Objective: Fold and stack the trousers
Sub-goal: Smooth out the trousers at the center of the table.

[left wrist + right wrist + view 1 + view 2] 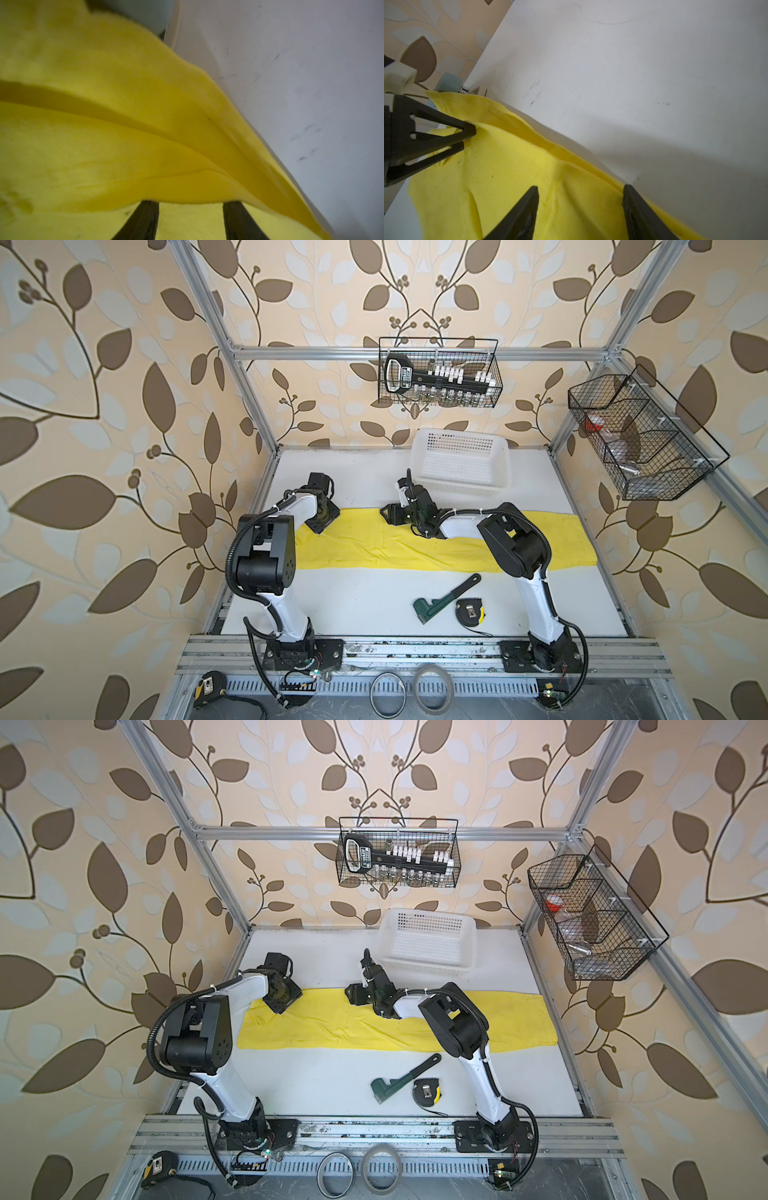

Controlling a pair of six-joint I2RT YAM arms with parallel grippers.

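Stretching 9 to 3 o'clock on the counter (pixel 353 597), trousers (pixel 374 547) lie with left tool part open at 9; right tool (pixel 581 187) gapes wide over their 12 o'clock edge.

A white basket (pixel 461 466) stands just beyond the right fingers (pixel 523 216); a green wrench (pixel 451 595) and tape measure (pixel 469 611) lie well in front of them.

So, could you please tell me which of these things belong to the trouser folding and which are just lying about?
For the job:
yellow trousers
left hand, part open at their left end
right hand, open at their far edge

Lying about:
white perforated basket
green pipe wrench
tape measure beside it
second tape measure near the left arm's base
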